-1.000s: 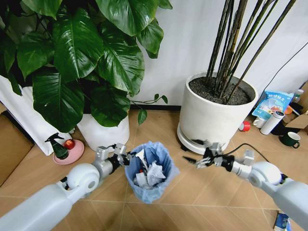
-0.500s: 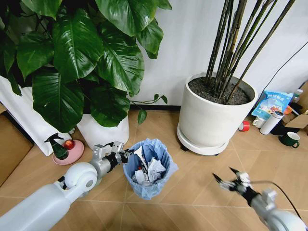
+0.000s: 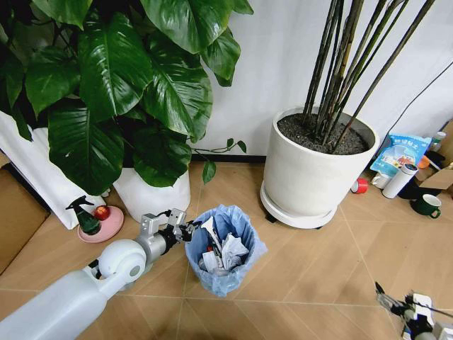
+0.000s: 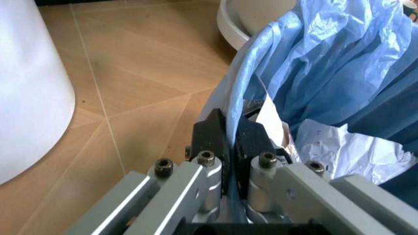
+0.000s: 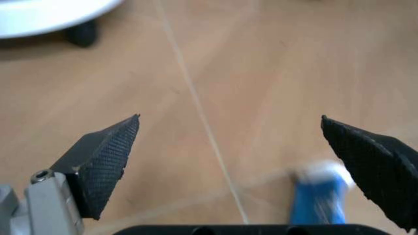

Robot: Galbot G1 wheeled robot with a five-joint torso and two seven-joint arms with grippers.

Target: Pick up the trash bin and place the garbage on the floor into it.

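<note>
The trash bin [image 3: 230, 273], covered by a crinkled light-blue bag [image 4: 326, 58], stands on the floor [image 3: 311, 283] in front of me. It holds crumpled white paper garbage [image 3: 228, 251]. My left gripper [image 3: 187, 230] is shut on the bag-covered rim at the bin's left side; the left wrist view shows both fingers [image 4: 212, 134] pinching the plastic. My right gripper [image 3: 393, 301] hangs low at the bottom right, open, far from the bin. Under it, the right wrist view has its wide-spread fingertips [image 5: 107, 156] over bare floor [image 5: 216, 73], with a blue-white crushed piece of garbage [image 5: 316, 198] lying below, near the right finger.
A large white pot [image 3: 315, 173] with dark stems stands behind the bin to the right, a leafy plant's white pot [image 3: 152, 195] to the left. A green spray bottle [image 3: 86, 216] sits on a pink dish. A mug [image 3: 427, 205], flask and packets lie at far right.
My right gripper has swung away from beside the bin, down to the bottom right, low over the floor. The left gripper keeps its hold on the bin's rim.
</note>
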